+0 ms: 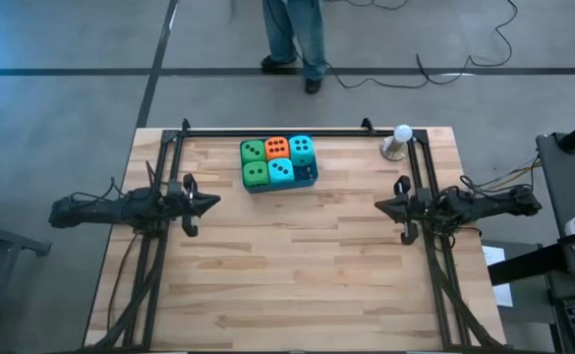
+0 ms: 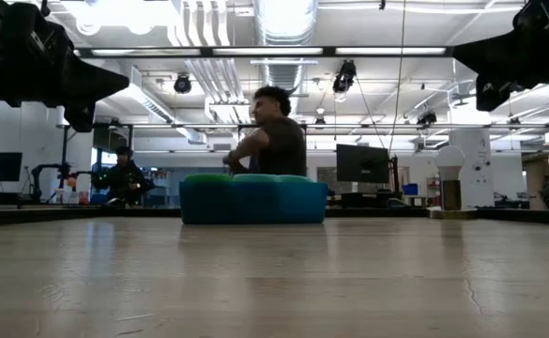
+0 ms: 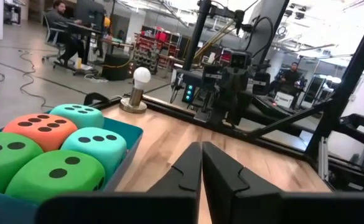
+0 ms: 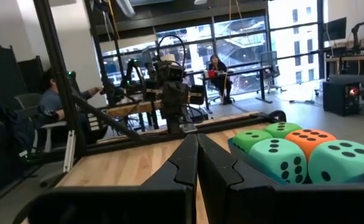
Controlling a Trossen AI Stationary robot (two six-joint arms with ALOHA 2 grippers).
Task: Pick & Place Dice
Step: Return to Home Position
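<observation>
Five dice sit packed in the blue tray [image 1: 309, 181] near the table's far edge: two bright green [image 1: 253, 150] [image 1: 256, 174], one orange-red [image 1: 276, 147], two teal [image 1: 301, 148] [image 1: 281, 170]. The left wrist view shows them too: green [image 3: 51, 177], orange-red [image 3: 35, 129], teal [image 3: 94, 144]. In the right wrist view a teal die [image 4: 275, 158] is nearest. My left gripper [image 1: 215, 202] [image 3: 201, 163] hovers shut at the table's left side. My right gripper [image 1: 378, 206] [image 4: 197, 155] hovers shut at the right side. Neither touches anything.
A small white ball on a metal stand [image 1: 400, 143] is at the far right corner of the table. Black frame rails [image 1: 267, 131] run along the far edge and both sides. A person [image 1: 297, 39] stands beyond the far edge. Bare wood [image 1: 297, 265] lies between the arms.
</observation>
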